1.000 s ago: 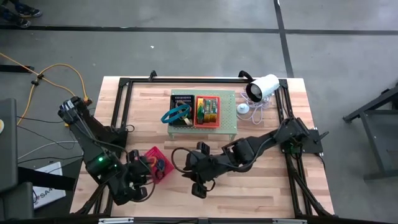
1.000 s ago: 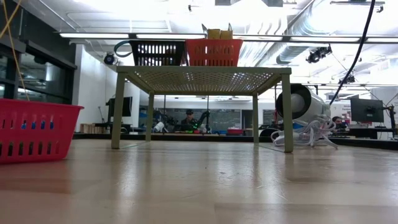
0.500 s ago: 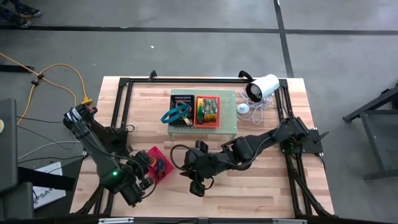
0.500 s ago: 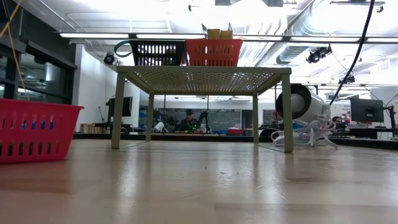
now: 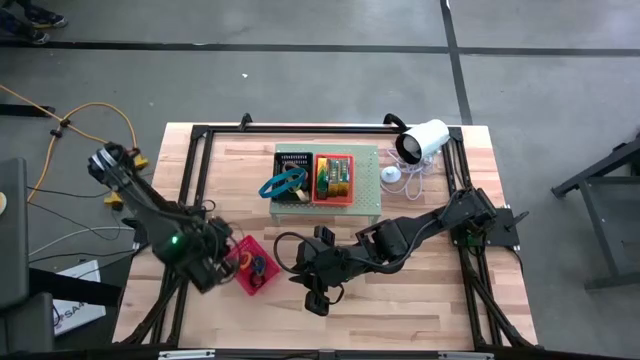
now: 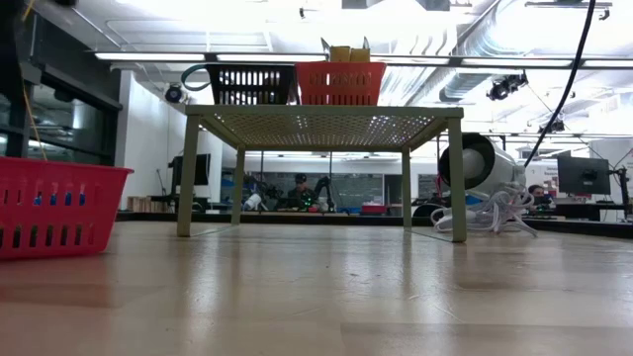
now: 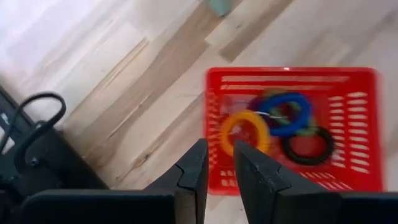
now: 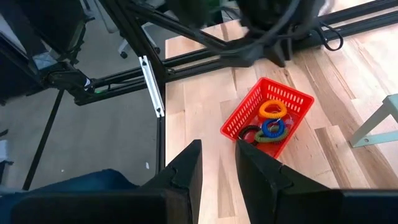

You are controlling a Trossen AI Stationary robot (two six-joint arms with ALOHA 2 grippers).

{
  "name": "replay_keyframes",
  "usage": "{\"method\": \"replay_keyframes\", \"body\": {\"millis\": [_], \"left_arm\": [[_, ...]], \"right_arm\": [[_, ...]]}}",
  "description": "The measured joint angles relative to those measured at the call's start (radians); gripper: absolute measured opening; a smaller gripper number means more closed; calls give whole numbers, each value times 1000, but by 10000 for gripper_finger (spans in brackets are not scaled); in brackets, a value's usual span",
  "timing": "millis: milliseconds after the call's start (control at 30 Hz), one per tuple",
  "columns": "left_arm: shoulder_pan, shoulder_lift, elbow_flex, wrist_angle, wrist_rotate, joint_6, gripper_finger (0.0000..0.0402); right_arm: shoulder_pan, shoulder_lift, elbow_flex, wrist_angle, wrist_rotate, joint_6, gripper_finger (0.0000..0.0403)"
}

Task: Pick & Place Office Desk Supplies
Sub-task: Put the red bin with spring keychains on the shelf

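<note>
The left gripper (image 7: 219, 163) hangs over the near-left of the table (image 5: 420, 300), fingers narrowly apart and empty, above the red basket (image 5: 250, 266) holding orange (image 7: 246, 130), blue (image 7: 286, 113) and black rings (image 7: 306, 144). The right gripper (image 8: 217, 163), narrow and empty, waits mid-table. Farther off, the green stand (image 5: 372, 196) carries more supplies in trays (image 5: 333, 177).

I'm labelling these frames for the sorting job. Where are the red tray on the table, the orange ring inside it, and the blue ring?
red tray (image 7: 357, 134): left wrist view, bare slotted floor.
orange ring (image 7: 247, 120): left wrist view, top of its band.
blue ring (image 7: 292, 99): left wrist view, top of its band.
</note>
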Motion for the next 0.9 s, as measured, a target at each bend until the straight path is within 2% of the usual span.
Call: {"method": "replay_keyframes", "body": {"millis": [133, 267, 633, 900], "left_arm": [[73, -86, -104, 80, 48, 39, 70], [142, -116, -151, 115, 97, 97, 70], [291, -81, -204, 225, 232, 284, 70], [333, -28, -204, 270, 265, 354, 70]], "right_arm": [[0, 0, 0, 0, 0, 0, 84], [0, 0, 0, 0, 0, 0, 84], [0, 0, 0, 0, 0, 0, 84], [0, 0, 0, 0, 0, 0, 84]]}}
